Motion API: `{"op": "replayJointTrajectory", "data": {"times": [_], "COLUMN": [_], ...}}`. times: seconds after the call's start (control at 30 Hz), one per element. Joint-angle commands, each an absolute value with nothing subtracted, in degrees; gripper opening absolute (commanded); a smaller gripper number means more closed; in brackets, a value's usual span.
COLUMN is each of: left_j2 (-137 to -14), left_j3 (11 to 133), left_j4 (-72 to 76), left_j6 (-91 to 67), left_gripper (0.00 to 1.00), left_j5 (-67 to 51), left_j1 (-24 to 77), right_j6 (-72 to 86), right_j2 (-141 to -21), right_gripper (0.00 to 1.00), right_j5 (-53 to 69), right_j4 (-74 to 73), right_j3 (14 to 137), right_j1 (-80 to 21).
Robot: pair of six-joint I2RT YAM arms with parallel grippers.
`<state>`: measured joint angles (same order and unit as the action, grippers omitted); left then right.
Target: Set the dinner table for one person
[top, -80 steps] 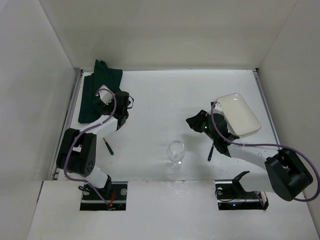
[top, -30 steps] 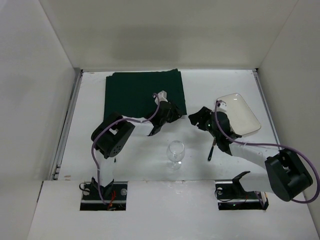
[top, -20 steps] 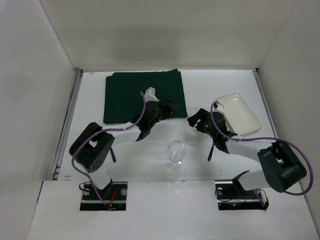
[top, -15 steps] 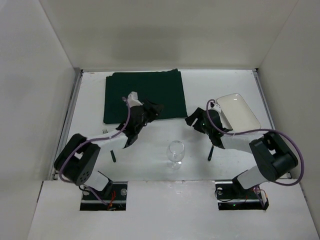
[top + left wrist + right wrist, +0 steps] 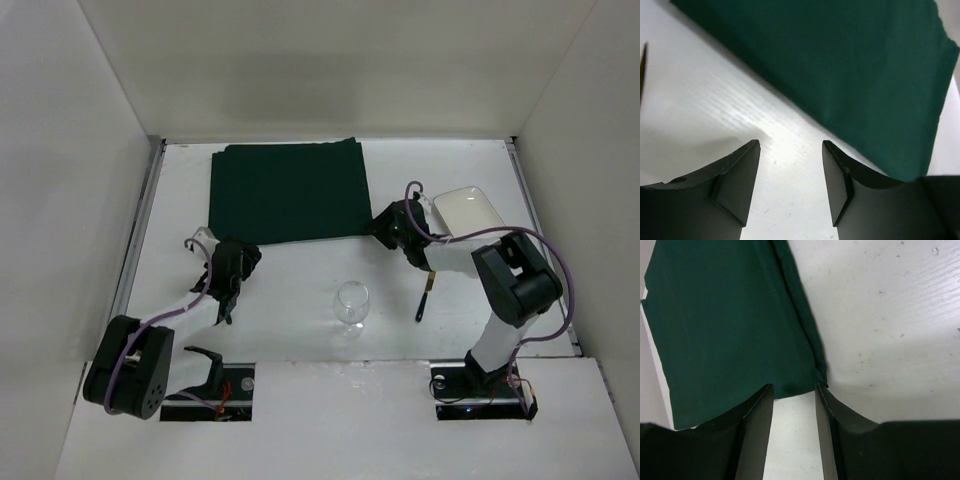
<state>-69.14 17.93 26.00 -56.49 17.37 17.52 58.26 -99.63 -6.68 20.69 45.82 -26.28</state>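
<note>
The dinner table (image 5: 300,275) is the white tabletop. A dark green placemat (image 5: 288,192) lies flat at its far middle-left. My left gripper (image 5: 237,258) is open and empty just off the placemat's near left edge. In the left wrist view it (image 5: 791,150) hangs over bare white table with the placemat (image 5: 850,65) ahead. My right gripper (image 5: 386,228) is open at the placemat's near right corner. In the right wrist view the corner of the placemat (image 5: 740,330) lies just at my open gripper (image 5: 794,390), not pinched.
A white rectangular plate (image 5: 470,213) sits right of my right gripper. A wine glass (image 5: 350,303) stands upright near the front middle. A dark-handled utensil (image 5: 424,298) lies right of the glass. Another dark utensil (image 5: 221,312) lies by my left arm.
The placemat went from bunched at the far left to spread flat in the middle. My left gripper drew back to the left, off it. My right gripper came down at its corner.
</note>
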Motion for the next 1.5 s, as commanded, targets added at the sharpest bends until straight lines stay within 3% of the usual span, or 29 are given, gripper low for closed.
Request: {"op": "replayJointTrajectory", "data": {"times": [0.0, 0.1, 0.4, 0.53, 0.77, 1.03, 1.27, 1.47], "left_j2": [-65.0, -59.5, -44.5, -42.5, -42.4, -43.2, -43.7, -51.8], "left_j3": [15.1, 12.4, 8.7, 7.7, 8.3, 10.4, 15.2, 19.0], "left_j4": [23.0, 17.9, 1.3, -1.5, -4.2, -6.2, -3.5, 4.9], "left_j6": [-56.9, -57.5, -57.1, -56.2, -54.8, -52.1, -52.0, -54.1], "left_gripper": [0.50, 0.49, 0.49, 0.49, 0.48, 0.49, 0.50, 0.54], "left_j5": [16.1, 16.3, 15.9, 15.7, 15.1, 15.5, 15.7, 14.9], "left_j1": [17.1, 17.0, 12.9, 10.5, 8.0, 3.7, 6.6, 9.7], "right_j6": [60.5, 60.7, 60.7, 59.1, 58.7, 59.4, 61.3, 61.6], "right_j2": [-100.7, -101.6, -98.4, -95.6, -99.1, -102.0, -103.4, -95.3], "right_gripper": [0.44, 0.50, 0.47, 0.53, 0.54, 0.39, 0.11, 0.07], "right_j5": [-5.5, -4.8, -5.1, -7.6, -5.5, -4.8, -4.7, -5.0], "right_j4": [19.3, 19.3, 19.7, 19.7, 20.1, 19.6, 21.2, 27.0], "right_j3": [49.0, 49.2, 46.0, 42.9, 44.4, 49.0, 49.0, 40.4], "right_j1": [-25.7, -25.4, -25.4, -25.4, -25.4, -25.2, -24.9, -23.5]}}
